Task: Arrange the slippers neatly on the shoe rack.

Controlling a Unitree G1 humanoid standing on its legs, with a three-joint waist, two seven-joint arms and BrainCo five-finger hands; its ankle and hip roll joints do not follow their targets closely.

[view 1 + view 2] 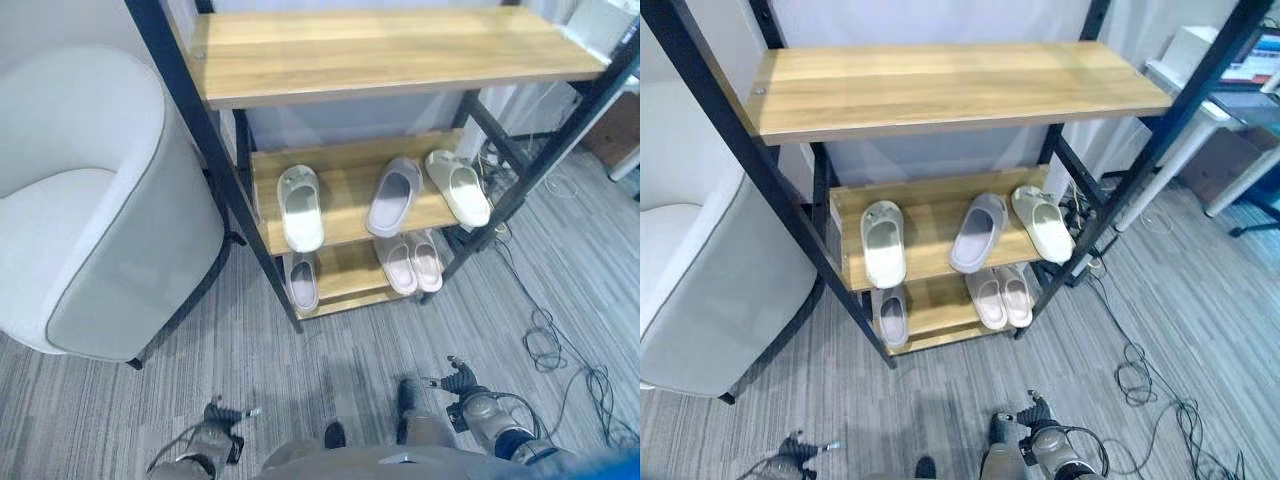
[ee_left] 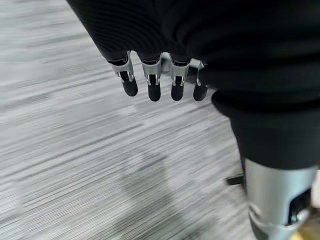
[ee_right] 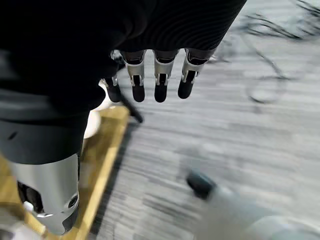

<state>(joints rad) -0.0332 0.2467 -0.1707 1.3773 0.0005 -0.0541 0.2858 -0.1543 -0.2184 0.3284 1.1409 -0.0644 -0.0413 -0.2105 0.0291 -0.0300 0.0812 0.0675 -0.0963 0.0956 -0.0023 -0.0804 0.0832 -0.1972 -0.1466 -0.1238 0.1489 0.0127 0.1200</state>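
On the middle wooden shelf of the shoe rack (image 1: 400,60) lie 3 soft slippers (image 1: 395,197), toes mostly toward the wall, the right one slanted. 3 more lie below. Low down, the left hand (image 2: 155,75) and right hand (image 3: 157,75) hang with straight fingers, holding nothing.

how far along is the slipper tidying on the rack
All six slippers already sit on the shoe rack. The pink pair lies side by side on the bottom shelf. Nothing is in hand: left hand and right hand hang empty over the floor. Left: the middle shelf's two white slippers sit apart, split by a lilac slipper whose mate lies below.
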